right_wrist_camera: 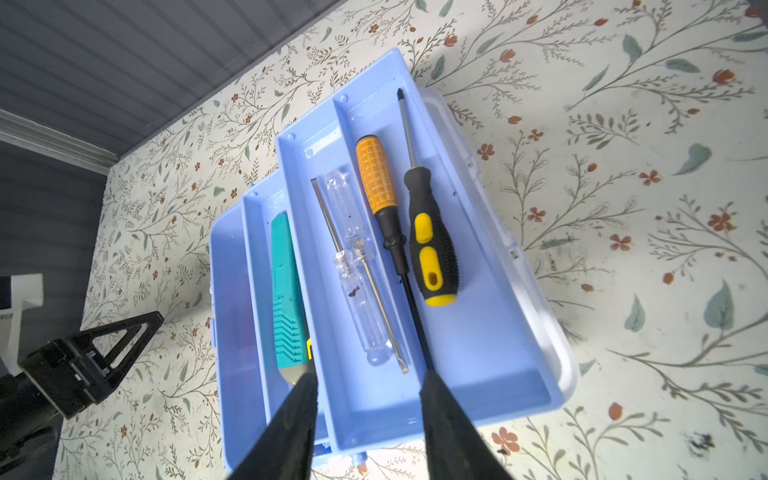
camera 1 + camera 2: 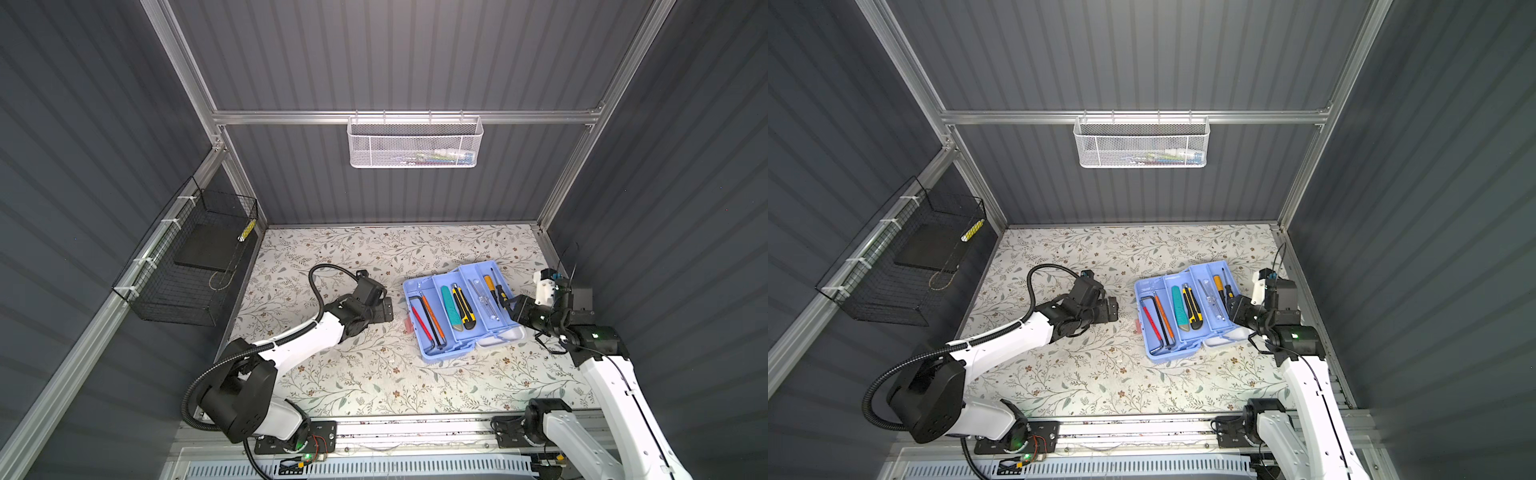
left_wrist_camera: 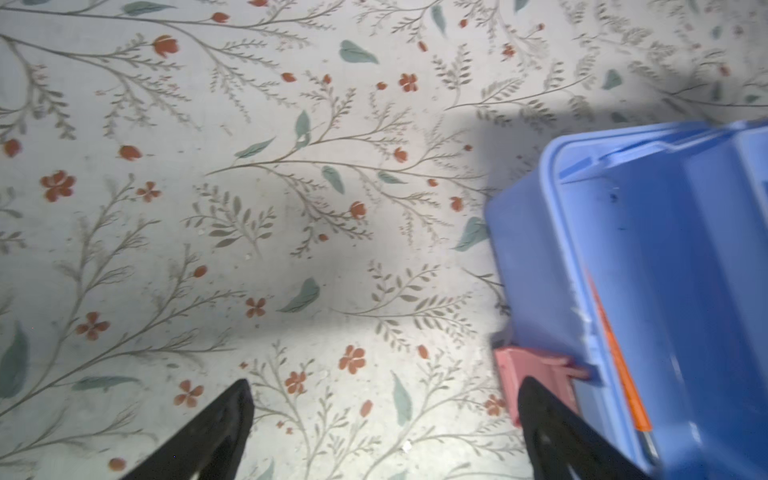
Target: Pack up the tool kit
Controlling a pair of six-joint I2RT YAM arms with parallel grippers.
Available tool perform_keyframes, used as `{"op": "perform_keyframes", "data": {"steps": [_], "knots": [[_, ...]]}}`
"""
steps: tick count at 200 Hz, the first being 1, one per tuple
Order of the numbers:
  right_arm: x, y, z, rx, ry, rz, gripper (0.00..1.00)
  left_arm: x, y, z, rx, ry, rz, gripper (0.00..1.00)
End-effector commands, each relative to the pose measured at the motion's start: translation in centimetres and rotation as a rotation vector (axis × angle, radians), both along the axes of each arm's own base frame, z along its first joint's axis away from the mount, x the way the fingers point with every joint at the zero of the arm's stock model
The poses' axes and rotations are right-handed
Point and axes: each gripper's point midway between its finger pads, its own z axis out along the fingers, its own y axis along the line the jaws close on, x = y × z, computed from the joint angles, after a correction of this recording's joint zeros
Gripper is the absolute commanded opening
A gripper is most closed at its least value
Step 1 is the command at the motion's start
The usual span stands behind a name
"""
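Observation:
The tool kit (image 2: 415, 286) (image 2: 1148, 286) is a light blue box on the right of the table, with its divided trays fanned open and its white lid (image 1: 557, 345) beneath the right side. The trays hold a teal cutter (image 1: 286, 299), clear screwdrivers (image 1: 357, 299), an orange-handled screwdriver (image 1: 376, 174) and a black-and-yellow screwdriver (image 1: 432, 249). My right gripper (image 2: 509, 305) (image 1: 370, 376) hovers open over the end of the screwdriver tray with nothing between its fingers. My left gripper (image 2: 388, 309) (image 3: 386, 382) is wide open over the table beside the box's pink latch (image 3: 536, 370).
A white mesh basket (image 2: 415, 143) hangs on the back wall. A black wire basket (image 2: 187, 266) is fixed to the left wall. The floral table (image 2: 332, 374) runs left of and in front of the box. The right wall stands close behind my right arm.

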Motion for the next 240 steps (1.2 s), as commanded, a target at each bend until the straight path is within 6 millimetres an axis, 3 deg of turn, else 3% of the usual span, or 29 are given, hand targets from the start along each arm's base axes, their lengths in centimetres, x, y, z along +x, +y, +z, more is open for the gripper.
{"op": "perform_keyframes", "data": {"steps": [1, 41, 75, 130, 172, 227, 240], "knots": [[0.5, -0.3, 0.6, 0.027, -0.032, 0.002, 0.44, 0.1, -3.5, 1.7, -0.122, 0.002, -0.090, 0.99], [0.8, -0.9, 0.7, 0.102, -0.040, -0.021, 0.45, -0.3, -8.0, 0.8, -0.096, 0.028, -0.206, 0.99], [0.6, -1.2, 0.9, 0.112, -0.050, -0.031, 0.46, -0.1, -8.7, -1.4, -0.018, 0.078, -0.194, 1.00], [0.1, -2.3, 0.0, 0.050, -0.024, -0.080, 0.45, 0.0, -5.7, -4.6, 0.166, 0.152, -0.099, 1.00], [0.3, -1.9, -0.5, 0.076, -0.009, -0.063, 0.45, -0.4, -2.7, -6.0, 0.246, 0.189, -0.045, 0.99], [0.9, -1.6, -0.3, 0.090, -0.002, -0.043, 0.45, -0.4, 3.8, -5.4, 0.260, 0.179, 0.075, 0.99], [1.1, -1.5, -0.5, 0.099, -0.001, -0.042, 0.46, -0.4, 4.5, -5.2, 0.265, 0.175, 0.075, 0.99]]}}
